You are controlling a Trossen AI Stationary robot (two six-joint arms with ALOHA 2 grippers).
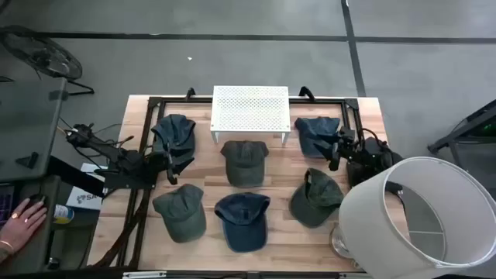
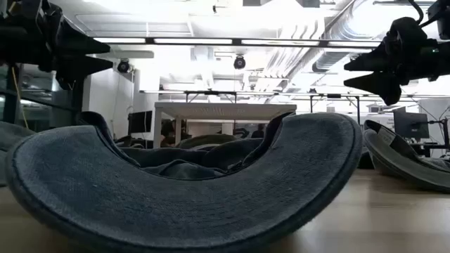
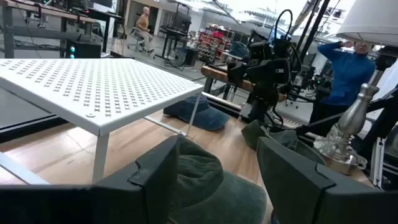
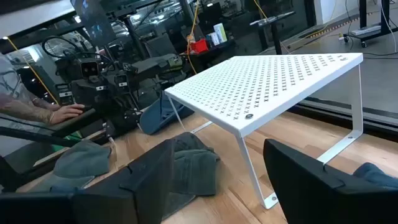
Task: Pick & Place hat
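**Six hats on the table, both grippers open and empty**

From above, six hats lie on the wooden table (image 1: 364, 232) around a white perforated stand (image 1: 249, 108). One dark blue hat (image 1: 175, 133) is at the left of the stand, another blue hat (image 1: 316, 133) at its right. An olive hat (image 1: 245, 161) lies just in front of the stand. In the near row there are a green hat (image 1: 181, 211), a navy hat (image 1: 243, 220) and a second green hat (image 1: 315, 198).

The left gripper (image 1: 169, 164) hovers near the left blue hat, and the right gripper (image 1: 335, 150) beside the right one. The wrist views show the fingers clearly: both pairs stand apart with nothing between them.

The low view is filled by a brim, probably of the navy hat. A lamp (image 1: 411, 217) stands at the table's right corner. A person's hand (image 1: 23, 217) rests at the left edge.
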